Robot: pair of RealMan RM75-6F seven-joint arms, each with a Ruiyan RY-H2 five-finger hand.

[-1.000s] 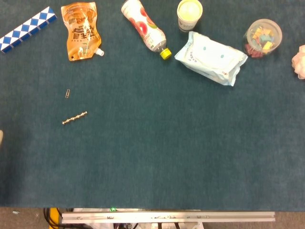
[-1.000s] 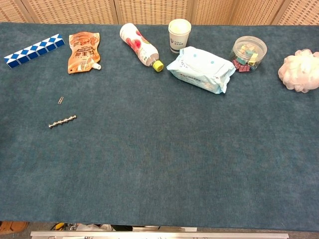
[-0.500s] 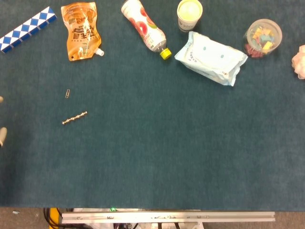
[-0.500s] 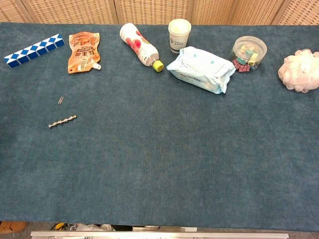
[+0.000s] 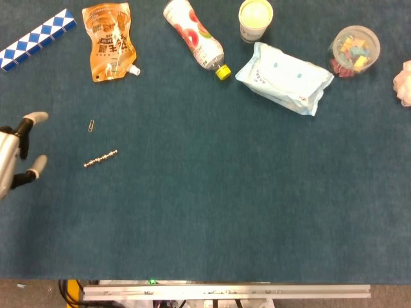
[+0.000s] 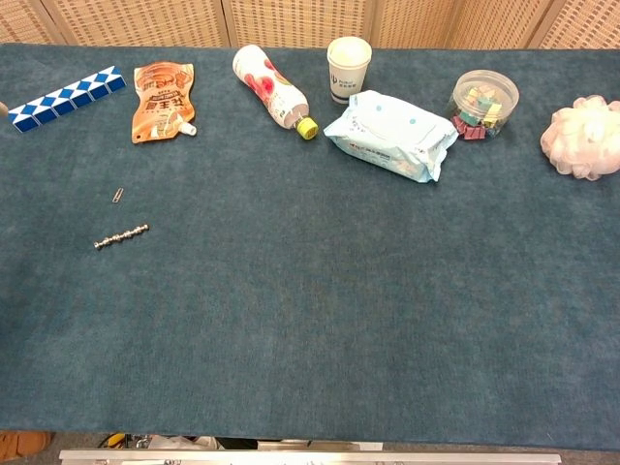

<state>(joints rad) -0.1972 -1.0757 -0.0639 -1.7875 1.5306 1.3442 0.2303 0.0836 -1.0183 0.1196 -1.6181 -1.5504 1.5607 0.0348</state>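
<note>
A blue cloth-covered table (image 5: 212, 212) was seen. The left hand (image 5: 16, 154) was found at its left edge, fingers spread apart, nothing held. Nearest to it, a short bead chain (image 5: 100, 158) was noted flat on the cloth, apart from the fingertips; a paper clip (image 5: 92, 125) lay just above.

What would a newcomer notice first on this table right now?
Most likely the left hand at the left edge of the head view, fingers apart, holding nothing, with the bead chain and paper clip nearest it. Next, the row along the far edge: blue-and-white snake toy, orange pouch, bottle, cup, wipes pack and clip jar.
</note>
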